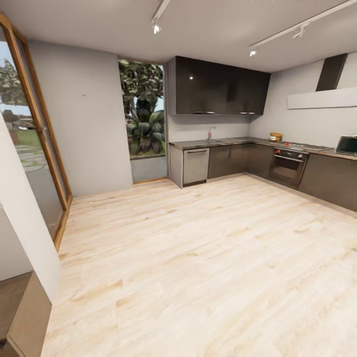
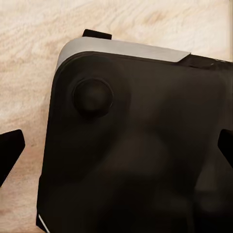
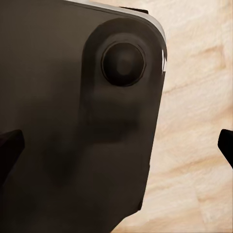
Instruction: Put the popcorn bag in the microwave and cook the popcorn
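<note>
Looking across a wide pale wooden floor point(image 1: 198, 267) from the head view, we see the kitchen point(image 1: 258, 148) at about one o'clock, well apart from us. Dark upper cabinets point(image 1: 220, 91) hang over a long grey countertop point(image 1: 238, 142) that runs above dark cabinet fronts and turns the corner toward three o'clock. On that countertop, near the corner, sits a small brown shape that we take for the popcorn bag point(image 1: 275, 137); it is too small to tell more, or to see any popcorn in it. Just beside it toward three o'clock lies the gas hob point(image 1: 305, 146) over a built-in oven point(image 1: 287, 167), and farther along at the picture's edge stands the microwave point(image 1: 347, 145) with its dark door. A white slanted hood point(image 1: 322, 99) hangs above the hob. A steel-fronted dishwasher point(image 1: 196, 166) closes the near end of the run, with a faucet point(image 1: 210, 133) above it. At eleven o'clock a tall window point(image 1: 143, 114) shows green plants; at nine o'clock stands a wood-framed glass door point(image 1: 37, 144).

Our left gripper point(image 2: 116, 148) and right gripper point(image 3: 116, 145) each hang over the robot's dark base point(image 2: 141, 155) and the floor, their dark fingertips point(image 2: 10, 150) spread wide at the picture edges, released and grasping nothing.
</note>
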You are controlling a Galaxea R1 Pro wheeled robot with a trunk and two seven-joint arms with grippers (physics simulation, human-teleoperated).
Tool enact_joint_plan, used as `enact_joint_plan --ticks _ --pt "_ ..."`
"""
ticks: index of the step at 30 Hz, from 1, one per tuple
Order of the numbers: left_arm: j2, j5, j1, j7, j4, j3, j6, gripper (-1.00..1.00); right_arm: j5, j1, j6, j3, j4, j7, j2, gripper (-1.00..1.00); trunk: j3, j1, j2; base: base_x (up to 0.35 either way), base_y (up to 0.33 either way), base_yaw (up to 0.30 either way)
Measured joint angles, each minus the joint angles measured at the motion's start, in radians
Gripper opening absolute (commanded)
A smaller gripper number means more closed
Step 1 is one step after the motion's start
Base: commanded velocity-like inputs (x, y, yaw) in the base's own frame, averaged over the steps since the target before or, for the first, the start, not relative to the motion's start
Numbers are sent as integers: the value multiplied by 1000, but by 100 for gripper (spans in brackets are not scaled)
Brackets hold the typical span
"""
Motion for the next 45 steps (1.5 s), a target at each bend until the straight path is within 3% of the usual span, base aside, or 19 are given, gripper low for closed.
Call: enact_joint_plan --ticks 17,23,30,45 --pt "-1 -3 0 0 0 1 0 100 -1 0 1 -2 0 0 -1 100 1 0 0 0 0 -246" --pt "-1 0 0 0 0 3 0 100 0 0 1 -35 0 0 -3 100 3 0 0 0 0 -150" --pt "-4 2 0 0 0 6 0 100 1 0 1 -40 0 0 -4 100 4 0 0 4 0 -8" --pt "-2 -6 0 0 1 -6 4 100 4 0 -1 -38 0 -1 -2 100 4 -1 0 300 0 0"
